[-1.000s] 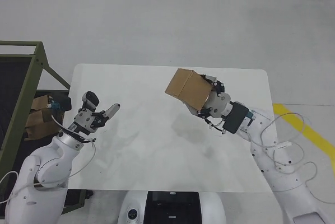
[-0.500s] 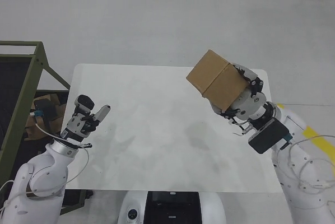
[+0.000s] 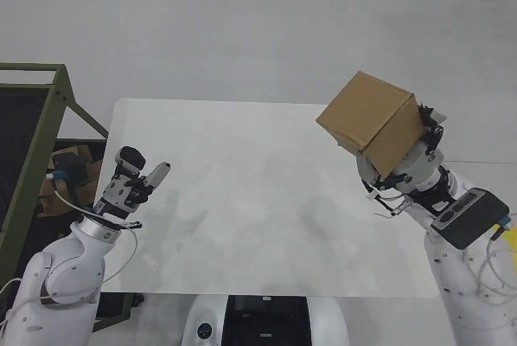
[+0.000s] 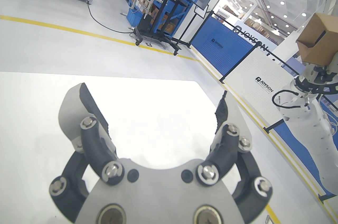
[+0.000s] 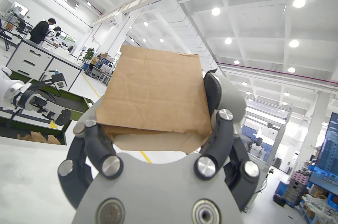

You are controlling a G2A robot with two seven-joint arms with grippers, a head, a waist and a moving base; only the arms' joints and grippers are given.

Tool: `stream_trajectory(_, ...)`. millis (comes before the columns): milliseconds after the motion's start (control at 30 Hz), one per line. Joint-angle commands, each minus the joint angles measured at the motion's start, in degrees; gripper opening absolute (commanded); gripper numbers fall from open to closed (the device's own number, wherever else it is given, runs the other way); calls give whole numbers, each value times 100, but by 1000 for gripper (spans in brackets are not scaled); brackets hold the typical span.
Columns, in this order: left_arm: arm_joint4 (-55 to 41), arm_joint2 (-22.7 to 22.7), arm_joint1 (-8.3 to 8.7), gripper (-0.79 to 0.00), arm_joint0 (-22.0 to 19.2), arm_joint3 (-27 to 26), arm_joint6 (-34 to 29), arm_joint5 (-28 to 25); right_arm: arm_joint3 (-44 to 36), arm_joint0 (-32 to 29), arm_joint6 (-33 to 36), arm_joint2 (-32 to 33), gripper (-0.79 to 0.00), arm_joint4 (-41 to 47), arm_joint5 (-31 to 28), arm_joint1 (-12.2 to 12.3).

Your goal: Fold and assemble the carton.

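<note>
Jaws of right gripper (image 5: 150, 114) tight on the carton (image 3: 373, 119), one jaw hidden behind it; left gripper (image 4: 154, 98) jaws wide apart.

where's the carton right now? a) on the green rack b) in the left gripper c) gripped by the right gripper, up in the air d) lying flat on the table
c: the carton sits between the right gripper's fingers, up off the table, while the left gripper is open and empty.

Plain brown carton (image 3: 375, 121), white table (image 3: 241, 173), olive-green frame (image 3: 16, 67), yellow floor line (image 4: 66, 29).
</note>
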Motion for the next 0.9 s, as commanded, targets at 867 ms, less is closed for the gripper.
stream_trajectory(867, 0, 0, 0, 0, 0, 0, 0, 0, 1376, 1836, 1194, -2201, -785, 2254, -1480, -467)
